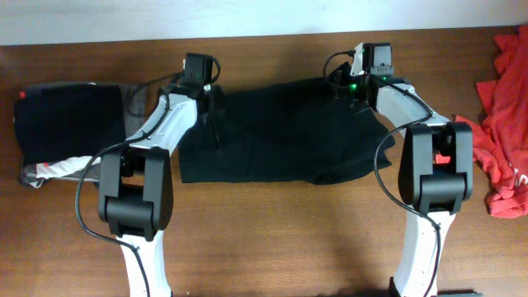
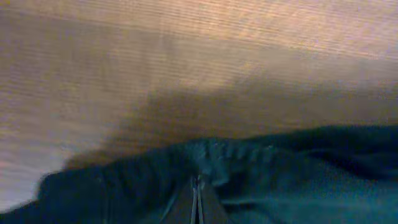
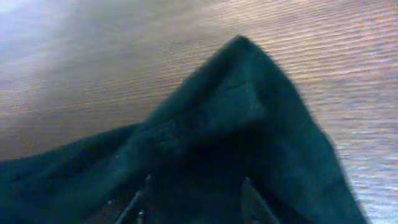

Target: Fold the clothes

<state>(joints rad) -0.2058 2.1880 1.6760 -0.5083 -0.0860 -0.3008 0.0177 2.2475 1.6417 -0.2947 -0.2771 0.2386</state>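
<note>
At the left end of the table, a folded black garment lies on a striped grey garment. The left gripper, jaws closed, pinches the left edge of the large black garment. The right gripper, jaws spread, straddles that garment's far right corner. A red-orange garment lies at the right end.

Left arm, right arm: white links, bulky black joint housings, thin black cables. Red cloth behind right arm's big joint. Green light on its wrist block, toward table far edge. Left gripper, right gripper: dark fingers.
</note>
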